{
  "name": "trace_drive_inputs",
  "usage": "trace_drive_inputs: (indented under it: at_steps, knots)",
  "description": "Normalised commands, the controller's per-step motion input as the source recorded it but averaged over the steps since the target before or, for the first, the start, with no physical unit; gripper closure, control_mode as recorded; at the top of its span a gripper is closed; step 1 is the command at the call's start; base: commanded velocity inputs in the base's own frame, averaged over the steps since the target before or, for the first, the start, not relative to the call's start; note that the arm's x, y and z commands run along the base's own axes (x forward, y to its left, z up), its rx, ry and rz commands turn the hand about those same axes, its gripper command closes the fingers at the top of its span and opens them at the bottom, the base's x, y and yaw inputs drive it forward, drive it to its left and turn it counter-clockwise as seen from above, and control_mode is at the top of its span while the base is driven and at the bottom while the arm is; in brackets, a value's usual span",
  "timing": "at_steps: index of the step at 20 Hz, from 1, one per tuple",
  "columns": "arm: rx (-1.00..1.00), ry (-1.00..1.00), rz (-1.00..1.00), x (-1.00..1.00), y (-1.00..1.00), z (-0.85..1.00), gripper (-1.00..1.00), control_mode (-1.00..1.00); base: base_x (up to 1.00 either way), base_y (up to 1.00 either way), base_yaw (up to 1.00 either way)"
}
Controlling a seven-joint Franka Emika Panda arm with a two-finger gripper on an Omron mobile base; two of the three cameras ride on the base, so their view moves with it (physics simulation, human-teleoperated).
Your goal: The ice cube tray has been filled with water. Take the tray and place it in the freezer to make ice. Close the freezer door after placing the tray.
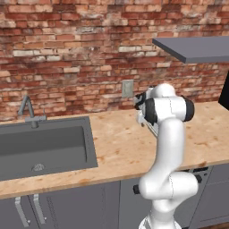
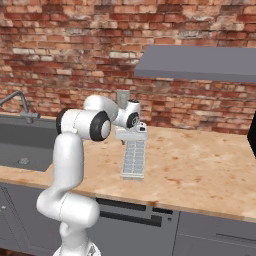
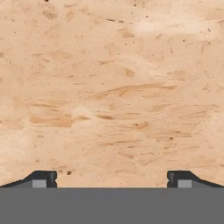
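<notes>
Your spread pincer is hovering over bare worktop, its hand hiding the ice cube tray's far end.

From my station the light was even and fairly bright in all three feeds, soft and diffuse, with no lamp or window that I could place. The brick wall read clearly, mortar lines a little soft. The wooden counter looked warm and flat, without glare. Under the grey hood I saw only a faint darkening on the bricks. The sink was a dull, matte grey, no highlights. The hand feed showed a slightly smeared wood grain, with a pale washed patch near its top right. I noticed no bending at the edges.
</notes>
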Motion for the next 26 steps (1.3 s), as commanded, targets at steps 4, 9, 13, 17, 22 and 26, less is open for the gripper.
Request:
trace_drive_inputs:
  at_steps: [4,9,13,17,22,26]
  knots:
    - [0.00,0.00,0.00,-0.85,0.00,-0.08,-1.00,-1.00,0.00,0.00,0.00]
    - [0.00,0.01,0.00,-0.80,-0.03,-0.10,-1.00,-1.00,0.00,0.00,0.00]
    - [0.00,0.00,0.00,-0.76,-0.14,-0.11,-1.00,-1.00,0.00,0.00,0.00]
    - [0.00,0.00,0.00,-0.68,-0.20,-0.06,-1.00,-1.00,0.00,0.00,0.00]
    - [0.00,0.00,0.00,-0.53,-0.26,-0.02,-1.00,-1.00,0.00,0.00,0.00]
    - [0.00,0.00,0.00,-0.30,-0.17,-0.01,-1.00,-1.00,0.00,0.00,0.00]
